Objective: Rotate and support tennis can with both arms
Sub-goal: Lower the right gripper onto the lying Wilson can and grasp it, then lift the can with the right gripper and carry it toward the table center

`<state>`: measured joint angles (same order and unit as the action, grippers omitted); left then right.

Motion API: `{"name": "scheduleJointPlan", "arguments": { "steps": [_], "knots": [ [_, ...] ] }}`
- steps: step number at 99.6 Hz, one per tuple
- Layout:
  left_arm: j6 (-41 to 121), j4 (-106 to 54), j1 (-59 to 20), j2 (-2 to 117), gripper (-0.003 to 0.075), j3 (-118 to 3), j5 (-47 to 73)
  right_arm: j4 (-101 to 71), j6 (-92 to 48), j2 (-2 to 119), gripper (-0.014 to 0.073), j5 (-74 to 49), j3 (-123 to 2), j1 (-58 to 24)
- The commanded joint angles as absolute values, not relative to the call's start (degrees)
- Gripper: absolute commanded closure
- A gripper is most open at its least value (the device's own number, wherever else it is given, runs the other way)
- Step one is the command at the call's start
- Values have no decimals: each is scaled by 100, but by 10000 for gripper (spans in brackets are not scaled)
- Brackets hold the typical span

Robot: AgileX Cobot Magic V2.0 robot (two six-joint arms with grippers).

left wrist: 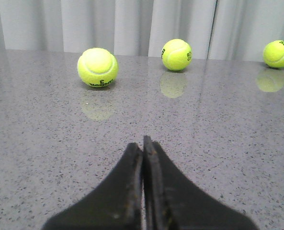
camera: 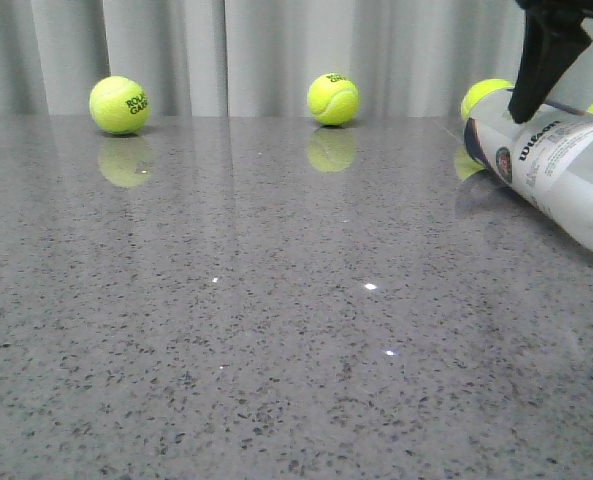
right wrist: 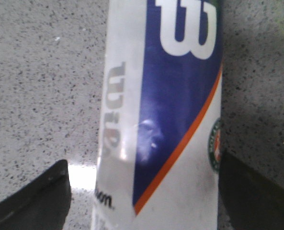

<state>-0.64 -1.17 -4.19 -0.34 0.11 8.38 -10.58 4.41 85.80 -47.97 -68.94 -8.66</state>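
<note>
While my right hand (right wrist: 144, 191) is spreading wide astride the tennis can (right wrist: 163, 120), that can is lying tilted at the worktop's (camera: 276, 330) far right. My left hand (left wrist: 143, 191) is hovering pinched together, facing three tennis balls (left wrist: 97, 67).

Tennis balls (camera: 119, 105) — speckled grey table (camera: 276, 330).

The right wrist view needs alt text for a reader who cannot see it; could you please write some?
The tennis can, white with a navy panel, orange stripe and Wilson lettering, lies on the speckled grey table between the open black fingers of the right gripper. A finger sits on either side; contact cannot be confirmed.
</note>
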Motion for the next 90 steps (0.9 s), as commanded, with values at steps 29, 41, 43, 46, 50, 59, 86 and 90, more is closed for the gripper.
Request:
{"name": "scheduleJointPlan", "arguments": {
  "steps": [29, 41, 43, 46, 50, 59, 86, 90],
  "knots": [
    [-67, -151, -434, -212, 739, 260, 394, -1123, 399, 8781, 27, -4559, -7104, -866],
    [-67, -151, -434, -212, 739, 260, 394, -1123, 399, 8781, 195, -4554, -7119, -866],
    [-67, -151, -434, -212, 739, 260, 394, -1123, 399, 8781, 225, -4574, -7139, -866],
    [-67, -151, -434, -212, 739, 260, 394, -1123, 360, 8781, 317, -4644, -7283, -866],
    [-67, -151, -434, -212, 739, 260, 394, -1123, 297, 8781, 325, -4681, -7355, -866],
    [-67, -151, -434, -212, 739, 260, 394, -1123, -134, 8781, 327, -4793, -7595, -941],
    [-67, -151, -434, -212, 739, 260, 394, -1123, -3210, 8781, 327, -4754, -8147, -1795],
    [-67, -151, -434, -212, 739, 260, 394, -1123, -3783, 8781, 327, -4649, -8147, -1965]
  ]
}}
